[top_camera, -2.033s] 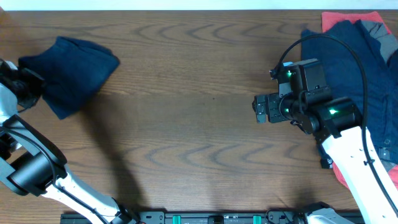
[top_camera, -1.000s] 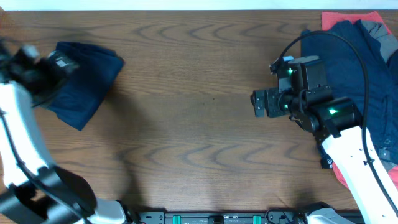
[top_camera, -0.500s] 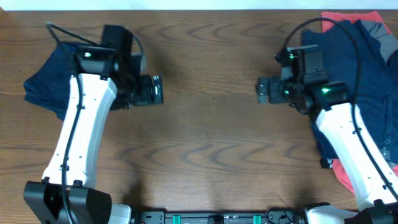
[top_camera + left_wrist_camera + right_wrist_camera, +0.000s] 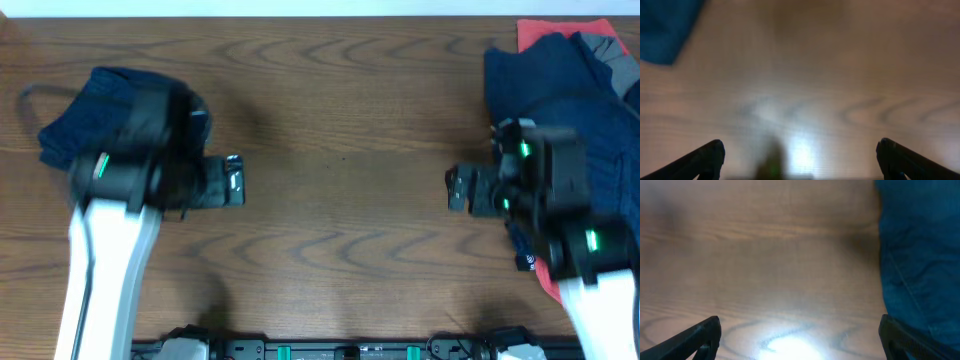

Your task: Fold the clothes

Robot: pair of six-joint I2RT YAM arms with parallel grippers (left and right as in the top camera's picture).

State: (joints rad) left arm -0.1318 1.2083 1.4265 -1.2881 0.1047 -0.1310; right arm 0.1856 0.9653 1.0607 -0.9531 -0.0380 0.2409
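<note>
Two grippers, the left gripper (image 4: 232, 185) and the right gripper (image 4: 458, 190), are hanging over the grained wooden table (image 4: 340, 250), both with fingers spread wide and carrying nothing. One navy bundle (image 4: 70, 115) is lying compact at ten o'clock, seemingly folded. At two o'clock a rumpled navy pile (image 4: 550, 85) is waiting, soft and creased, overlapping a coral-red piece (image 4: 555, 28) and a grey piece (image 4: 603, 43). Most folding, I judge, is remaining.

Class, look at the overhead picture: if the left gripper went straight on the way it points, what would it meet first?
It would meet the bare table first, as the left gripper points almost straight down.
</note>
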